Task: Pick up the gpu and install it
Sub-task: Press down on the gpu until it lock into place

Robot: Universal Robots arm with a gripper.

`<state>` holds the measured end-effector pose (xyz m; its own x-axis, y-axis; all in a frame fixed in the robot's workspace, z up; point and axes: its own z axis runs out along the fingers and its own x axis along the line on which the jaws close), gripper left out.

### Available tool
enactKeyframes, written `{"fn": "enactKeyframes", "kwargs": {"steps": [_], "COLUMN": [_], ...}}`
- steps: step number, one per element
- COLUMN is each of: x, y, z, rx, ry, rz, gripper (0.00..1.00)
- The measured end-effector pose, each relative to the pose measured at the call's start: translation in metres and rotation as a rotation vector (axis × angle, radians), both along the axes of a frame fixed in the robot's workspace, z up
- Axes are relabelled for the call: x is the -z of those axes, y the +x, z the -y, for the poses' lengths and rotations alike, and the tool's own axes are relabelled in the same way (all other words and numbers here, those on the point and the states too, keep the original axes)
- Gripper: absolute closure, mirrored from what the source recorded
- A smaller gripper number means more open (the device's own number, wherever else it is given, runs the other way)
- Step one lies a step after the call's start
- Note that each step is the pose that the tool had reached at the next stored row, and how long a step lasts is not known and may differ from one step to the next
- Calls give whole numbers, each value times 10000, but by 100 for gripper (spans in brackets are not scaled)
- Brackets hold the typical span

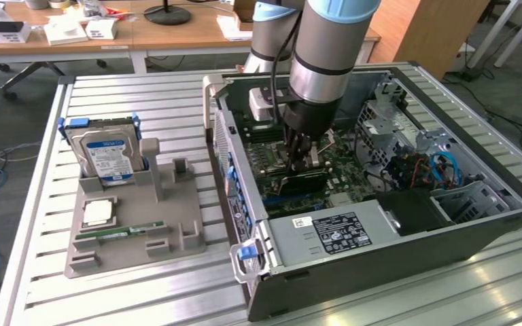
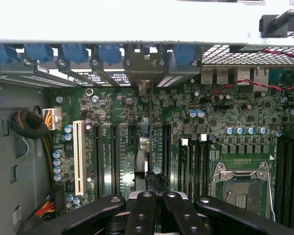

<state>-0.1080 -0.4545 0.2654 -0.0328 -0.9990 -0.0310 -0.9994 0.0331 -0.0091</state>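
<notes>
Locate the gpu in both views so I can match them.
Exterior view: gpu upright inside the case, under the hand, over the green motherboard.
Wrist view: gpu edge-on, running out from the hand.
Shared landmark: the green motherboard.

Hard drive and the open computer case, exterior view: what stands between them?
In the exterior view, two grey upright posts of the parts holder stand between the hard drive and the computer case, with nothing slotted between them.
</notes>
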Motion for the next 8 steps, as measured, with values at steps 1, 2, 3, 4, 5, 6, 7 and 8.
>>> {"fn": "enactKeyframes", "kwargs": {"steps": [1, 2, 3, 4, 5, 6, 7, 8], "x": [1, 5, 8, 8, 8, 9, 9, 10], "y": [0, 0, 0, 0, 0, 0, 0, 0], "z": [0, 0, 0, 0, 0, 0, 0, 0], "rx": [-1, -1, 0, -1, -1, 0, 0, 0], "ry": [0, 0, -2, -3, -2, -1, -1, -1], "rz": [0, 1, 0, 0, -1, 0, 0, 0], "gripper": [89, 89, 89, 89, 89, 89, 89, 89]}}
